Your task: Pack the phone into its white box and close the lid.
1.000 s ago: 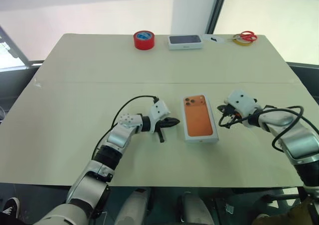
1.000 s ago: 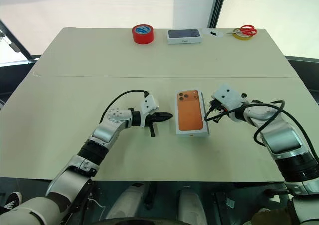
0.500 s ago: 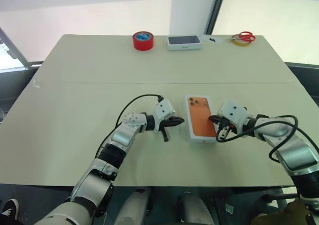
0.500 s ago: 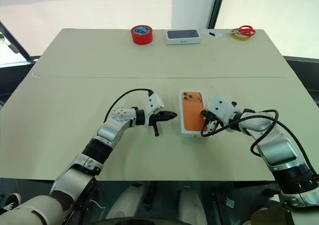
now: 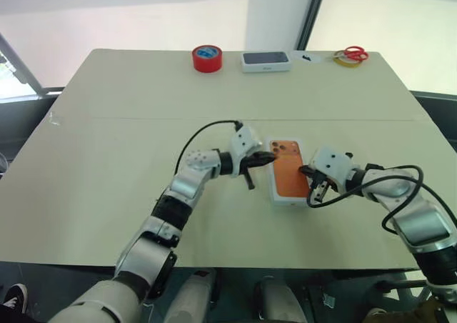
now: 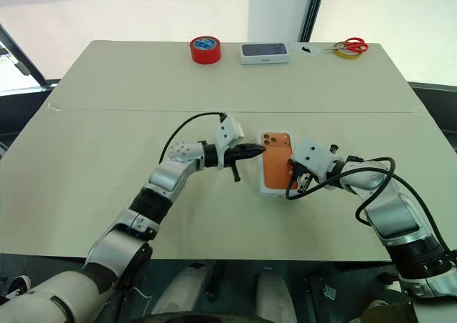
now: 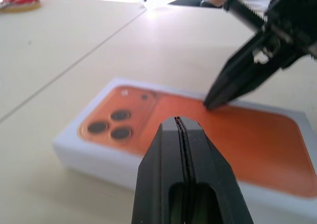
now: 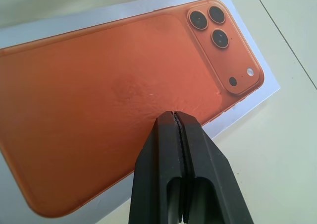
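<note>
With both claws pinched shut and empty, the left gripper [image 5: 268, 156] hovers beside the camera corner of the phone [image 5: 288, 174]. From its wrist, the right gripper [image 8: 174, 116] presses the orange back; sideways force could slide the white box [image 7: 79, 152].

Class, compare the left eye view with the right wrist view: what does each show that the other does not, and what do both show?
Left eye view alone: the table's far edge with the red tape roll, the white box with a dark phone picture and the red-handled scissors, plus the left gripper, shut, beside the phone's camera end.

Right wrist view alone: a close look at the wrinkled, dented patch in the orange surface, just ahead of the shut fingertips.

Both: the phone, orange back up, with white around it, and the right gripper shut at its surface.
</note>
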Controlling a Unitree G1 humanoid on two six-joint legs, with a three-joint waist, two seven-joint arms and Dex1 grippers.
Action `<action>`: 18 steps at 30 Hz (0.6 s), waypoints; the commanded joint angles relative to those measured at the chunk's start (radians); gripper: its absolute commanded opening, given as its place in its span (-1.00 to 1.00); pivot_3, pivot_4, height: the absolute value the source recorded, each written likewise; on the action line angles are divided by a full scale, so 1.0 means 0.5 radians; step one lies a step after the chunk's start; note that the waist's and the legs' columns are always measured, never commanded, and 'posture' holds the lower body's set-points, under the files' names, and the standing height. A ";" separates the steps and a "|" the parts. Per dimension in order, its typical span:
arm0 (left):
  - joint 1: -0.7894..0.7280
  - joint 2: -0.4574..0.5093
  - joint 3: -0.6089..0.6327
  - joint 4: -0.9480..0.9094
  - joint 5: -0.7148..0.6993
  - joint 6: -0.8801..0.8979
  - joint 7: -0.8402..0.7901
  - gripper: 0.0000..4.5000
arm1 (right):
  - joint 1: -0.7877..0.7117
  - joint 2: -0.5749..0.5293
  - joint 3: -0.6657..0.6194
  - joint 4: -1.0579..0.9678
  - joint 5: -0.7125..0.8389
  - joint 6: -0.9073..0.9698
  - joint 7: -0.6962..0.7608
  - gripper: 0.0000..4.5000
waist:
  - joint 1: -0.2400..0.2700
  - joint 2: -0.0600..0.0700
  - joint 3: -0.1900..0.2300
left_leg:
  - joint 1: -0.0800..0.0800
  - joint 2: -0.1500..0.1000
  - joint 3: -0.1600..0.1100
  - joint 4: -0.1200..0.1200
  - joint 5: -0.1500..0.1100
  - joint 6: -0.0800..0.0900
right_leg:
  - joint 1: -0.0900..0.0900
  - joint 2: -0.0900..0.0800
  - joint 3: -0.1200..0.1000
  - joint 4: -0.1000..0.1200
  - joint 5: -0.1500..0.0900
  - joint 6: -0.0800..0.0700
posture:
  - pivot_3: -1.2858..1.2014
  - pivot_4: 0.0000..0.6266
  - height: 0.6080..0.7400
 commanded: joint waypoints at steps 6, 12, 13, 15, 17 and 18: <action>-0.087 0.016 -0.176 0.357 0.255 -0.049 -0.006 -1.00 | -0.012 -0.031 -0.072 0.042 -0.003 -0.029 0.071 -0.99 | -0.003 0.000 0.000 | 0.000 0.000 0.000 0.000 0.000 0.000 | 0.000 0.000 0.000 0.000 0.000 0.000 | 0.03 -0.52 0.94; -0.074 0.027 -0.065 0.315 0.075 0.161 -0.162 -0.76 | 0.069 0.022 -0.065 -0.022 0.133 0.191 0.159 -0.89 | -0.003 0.000 -0.004 | 0.008 0.000 -0.001 0.001 -0.005 -0.002 | 0.010 0.000 -0.001 -0.002 0.000 0.001 | 0.03 -0.52 0.94; -0.065 0.036 -0.034 0.274 0.044 0.146 -0.181 -0.61 | 0.066 0.030 -0.077 -0.023 0.175 0.247 0.177 -0.75 | -0.004 0.000 -0.004 | 0.008 0.000 -0.001 0.001 -0.005 -0.002 | 0.010 0.000 -0.001 -0.002 0.000 0.001 | 0.03 -0.52 0.94; -0.046 0.065 0.019 0.190 -0.005 0.128 -0.203 -0.20 | 0.053 0.025 -0.088 -0.029 0.203 0.239 0.208 -0.42 | -0.004 0.000 -0.004 | 0.009 0.000 -0.002 0.001 -0.005 -0.002 | 0.011 0.000 -0.002 -0.002 0.000 0.001 | 0.03 -0.52 0.94; -0.015 0.128 0.096 0.065 -0.060 0.110 -0.202 0.31 | -0.006 0.070 -0.165 -0.038 0.288 0.248 0.204 0.09 | -0.017 0.000 -0.004 | 0.009 0.000 -0.002 0.001 -0.005 -0.002 | 0.010 0.000 -0.001 -0.002 0.000 0.001 | 0.03 -0.52 0.94; 0.008 0.178 0.140 -0.023 -0.098 0.123 -0.218 0.51 | -0.045 0.102 -0.226 -0.046 0.367 0.289 0.204 0.25 | -0.025 -0.001 -0.004 | 0.009 0.000 -0.002 0.000 -0.005 -0.002 | 0.010 0.000 -0.001 -0.002 0.000 0.001 | 0.03 -0.52 0.94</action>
